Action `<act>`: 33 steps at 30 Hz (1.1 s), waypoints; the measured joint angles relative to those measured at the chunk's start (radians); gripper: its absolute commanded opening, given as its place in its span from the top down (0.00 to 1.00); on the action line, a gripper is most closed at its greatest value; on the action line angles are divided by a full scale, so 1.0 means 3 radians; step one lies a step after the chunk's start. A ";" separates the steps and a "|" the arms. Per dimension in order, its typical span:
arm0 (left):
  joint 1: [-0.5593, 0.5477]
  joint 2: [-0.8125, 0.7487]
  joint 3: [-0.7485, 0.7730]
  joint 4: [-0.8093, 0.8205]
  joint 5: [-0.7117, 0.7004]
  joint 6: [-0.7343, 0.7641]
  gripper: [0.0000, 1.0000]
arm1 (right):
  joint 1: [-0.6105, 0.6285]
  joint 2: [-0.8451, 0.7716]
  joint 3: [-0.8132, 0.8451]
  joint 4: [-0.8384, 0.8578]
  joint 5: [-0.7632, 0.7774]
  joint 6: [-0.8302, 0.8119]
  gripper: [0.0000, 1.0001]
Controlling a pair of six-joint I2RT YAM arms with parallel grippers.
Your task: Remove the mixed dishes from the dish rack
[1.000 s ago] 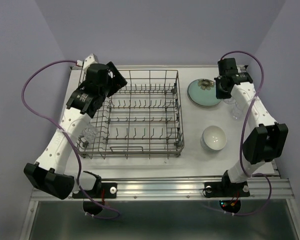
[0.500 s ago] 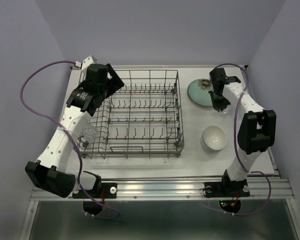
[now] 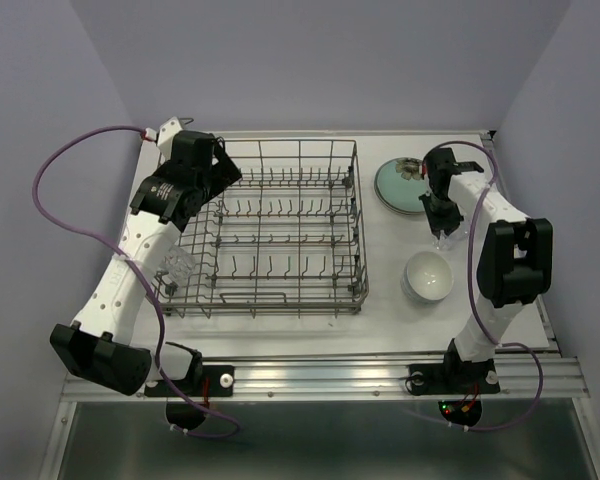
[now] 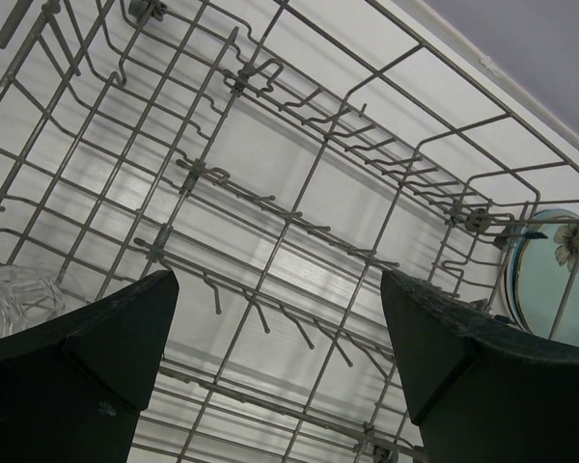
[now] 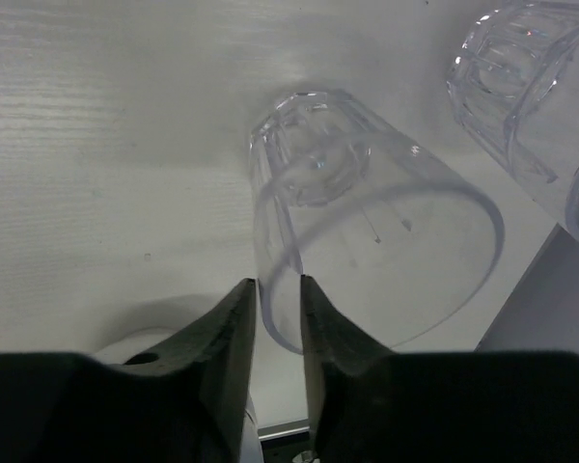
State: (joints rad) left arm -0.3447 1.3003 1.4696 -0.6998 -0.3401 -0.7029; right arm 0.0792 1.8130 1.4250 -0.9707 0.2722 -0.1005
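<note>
Clear ribbed glass [image 5: 367, 212] — grey wire rack [image 3: 358, 225]

**Bench** [image 3: 280, 322]: flat white top filling the middle of the overhead view, bounded at its far side by a thin pale edge. In the right wrist view its surface shows fine horizontal grain and soft grey shadows.

**Back wall** [image 3: 320, 60], **left wall** [image 3: 30, 120], **right wall** [image 3: 580, 100]: plain pale lilac, enclosing the bench on three sides. The same lilac fills the upper right corner of the left wrist view.

**Rail** [image 3: 330, 372]: silver grooved metal bar running along the near edge of the bench.

**Panel** [image 3: 310, 440]: dull grey-green sheet below the rail, spanning the bottom of the overhead view.
</note>
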 measured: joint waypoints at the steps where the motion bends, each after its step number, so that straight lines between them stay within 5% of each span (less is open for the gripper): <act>1: 0.0000 0.0000 0.0004 -0.0025 -0.0014 -0.0004 0.01 | 0.0000 -0.0001 0.0000 0.0015 -0.0001 -0.0015 0.61; 5: 0.0000 -0.0003 0.0009 -0.0090 -0.0060 -0.0020 0.01 | 0.0000 -0.0008 0.0000 0.0038 -0.0009 -0.0052 0.44; 8: 0.0000 -0.0022 0.0009 -0.0146 -0.0097 -0.0033 0.01 | 0.0000 -0.0050 0.0000 0.0038 -0.0008 -0.0062 0.41; 13: 0.0000 -0.0081 0.0020 -0.0231 -0.0112 -0.0014 0.01 | 0.0000 -0.0244 0.0093 0.0015 -0.0009 -0.0045 0.00; 23: 0.0000 -0.0069 0.0024 -0.0357 -0.0131 0.0011 0.01 | -0.0001 -0.1212 0.0345 0.0463 -0.0600 0.0202 0.00; 27: 0.0000 -0.0167 -0.0060 -0.0356 -0.0154 0.0008 0.01 | 0.0090 -0.1324 0.0278 0.0927 -0.1116 0.0567 0.00; 33: -0.0001 -0.0320 -0.0106 -0.0542 -0.0376 -0.0075 0.01 | 0.0586 -0.1122 0.0174 0.1227 -0.1195 0.0959 0.00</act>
State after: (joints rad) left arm -0.3450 1.2041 1.4380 -0.8623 -0.4530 -0.7254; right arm 0.2550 1.4765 1.4773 -0.6025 -0.0864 0.1871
